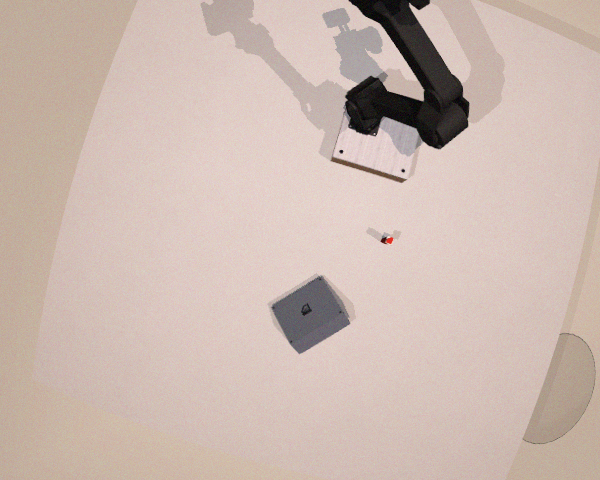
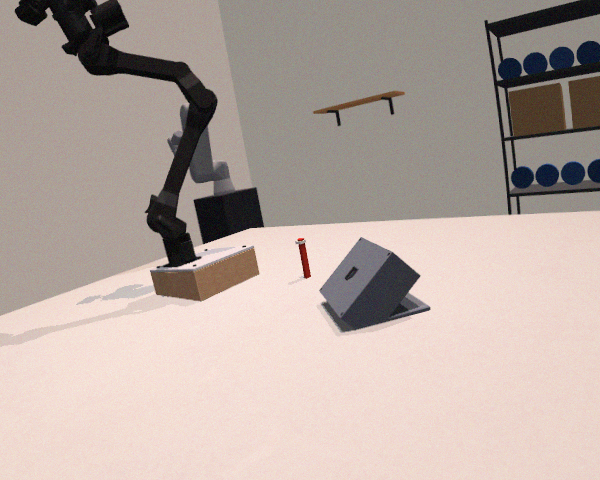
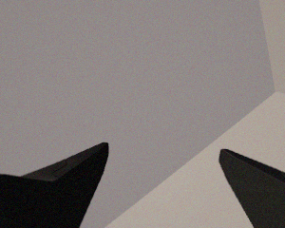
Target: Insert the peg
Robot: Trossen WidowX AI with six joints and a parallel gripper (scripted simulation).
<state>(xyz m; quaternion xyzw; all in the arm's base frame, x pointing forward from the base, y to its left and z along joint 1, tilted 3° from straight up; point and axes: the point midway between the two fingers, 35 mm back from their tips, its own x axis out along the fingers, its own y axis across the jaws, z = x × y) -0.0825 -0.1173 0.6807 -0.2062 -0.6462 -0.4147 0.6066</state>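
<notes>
The fingers stand spread wide with nothing between them; in the wrist view the two dark tips frame only a grey wall and a pale strip of floor or tabletop. One fingertip (image 3: 81, 163) shows at lower left, the other at lower right, well apart. In the exterior view the fingers (image 2: 31, 11) are raised high at the upper left, far above everything on the tabletop, at the end of the black arm (image 2: 179, 149), which bends back and down to its base. The base sits on a wooden block (image 2: 207, 276) with a pale top, resting on the tabletop (image 2: 290, 403).

The peg (image 2: 304, 259) is red and slim, with a small pale cap at its top. It stands upright on the tabletop, untouched, between the block and the panel (image 2: 365, 284), nearer the panel. From above, the peg (image 1: 387, 239) shows as a small red dot below the block (image 1: 375, 152) and to the upper right of the panel (image 1: 310, 314).

The panel is a grey box tilted on a flat grey plate, its sloped face turned up and toward the block. The hole (image 2: 351, 273) is a small dark opening near the middle of that face; its exact shape is too small to tell. Peg and panel are near but apart.

A shelf rack (image 2: 553, 118) with blue balls and brown boxes stands at the far right.
</notes>
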